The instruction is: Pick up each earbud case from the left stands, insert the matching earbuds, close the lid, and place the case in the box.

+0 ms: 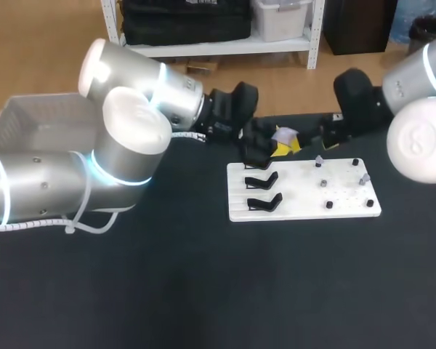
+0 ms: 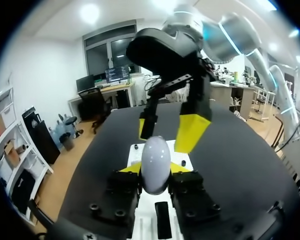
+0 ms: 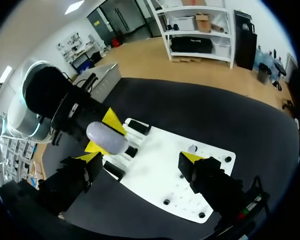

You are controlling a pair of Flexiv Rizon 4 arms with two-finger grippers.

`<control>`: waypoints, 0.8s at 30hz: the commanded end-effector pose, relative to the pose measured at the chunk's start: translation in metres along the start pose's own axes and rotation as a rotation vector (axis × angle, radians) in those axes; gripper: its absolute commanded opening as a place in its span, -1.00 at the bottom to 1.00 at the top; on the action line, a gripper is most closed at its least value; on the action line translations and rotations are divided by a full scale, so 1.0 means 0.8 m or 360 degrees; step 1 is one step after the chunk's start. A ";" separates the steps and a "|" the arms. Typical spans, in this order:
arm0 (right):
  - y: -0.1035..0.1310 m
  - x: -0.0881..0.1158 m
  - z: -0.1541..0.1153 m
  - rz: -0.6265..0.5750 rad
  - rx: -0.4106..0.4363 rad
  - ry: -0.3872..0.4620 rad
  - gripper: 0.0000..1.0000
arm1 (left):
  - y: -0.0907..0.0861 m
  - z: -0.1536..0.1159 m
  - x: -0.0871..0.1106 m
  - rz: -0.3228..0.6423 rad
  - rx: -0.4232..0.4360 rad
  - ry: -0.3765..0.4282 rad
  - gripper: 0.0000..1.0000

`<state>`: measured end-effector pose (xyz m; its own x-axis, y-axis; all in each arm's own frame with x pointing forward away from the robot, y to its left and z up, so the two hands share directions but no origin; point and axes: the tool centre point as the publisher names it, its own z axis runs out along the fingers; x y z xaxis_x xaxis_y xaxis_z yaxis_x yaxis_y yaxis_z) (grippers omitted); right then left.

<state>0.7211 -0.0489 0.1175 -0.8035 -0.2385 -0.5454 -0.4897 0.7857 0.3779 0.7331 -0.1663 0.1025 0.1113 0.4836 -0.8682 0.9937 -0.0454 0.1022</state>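
Observation:
A pale oval earbud case [image 2: 156,162] is held above the far end of the white board [image 1: 305,211]; its lid looks closed. My left gripper [image 2: 155,170] is shut on it from two sides, yellow tips pressed against its lower half. My right gripper [image 3: 140,162] stands wide open facing it, with the case [image 3: 106,138] ahead of one finger and untouched. In the head view the case [image 1: 284,135] shows between the left gripper [image 1: 253,142] and the right gripper [image 1: 328,138]. Three black stands [image 1: 263,190] line the board's left side. Small grey earbuds [image 1: 323,183] sit on its right side.
A pale mesh box [image 1: 29,120] stands at the table's far left, behind my left arm. Black pegs [image 1: 328,205] dot the board's right half. The dark tabletop [image 1: 218,291] stretches in front of the board.

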 end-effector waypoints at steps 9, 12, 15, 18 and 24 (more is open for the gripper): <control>-0.013 -0.010 -0.013 0.0022 0.0043 -0.0050 1.00 | -0.005 0.002 0.002 0.0003 0.0011 -0.0029 -1.00; -0.019 -0.008 -0.027 0.0013 0.0117 -0.0065 1.00 | -0.005 -0.002 0.001 -0.0004 -0.0012 -0.0094 -1.00; -0.025 -0.001 -0.043 -0.0042 0.0287 -0.0026 1.00 | -0.005 -0.008 -0.008 0.0024 -0.0047 -0.0128 -1.00; -0.032 0.008 -0.059 -0.0095 0.0470 0.0025 1.00 | -0.005 -0.015 -0.020 0.0032 -0.0052 -0.0218 -1.00; -0.036 0.024 -0.088 -0.0093 0.0696 0.0093 1.00 | -0.005 -0.026 -0.043 0.0013 -0.0100 -0.0463 -1.00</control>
<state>0.7166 -0.1084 0.1314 -0.7995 -0.3197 -0.5085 -0.4647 0.8656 0.1866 0.7346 -0.1699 0.1429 0.1233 0.2988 -0.9463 0.9923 -0.0267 0.1209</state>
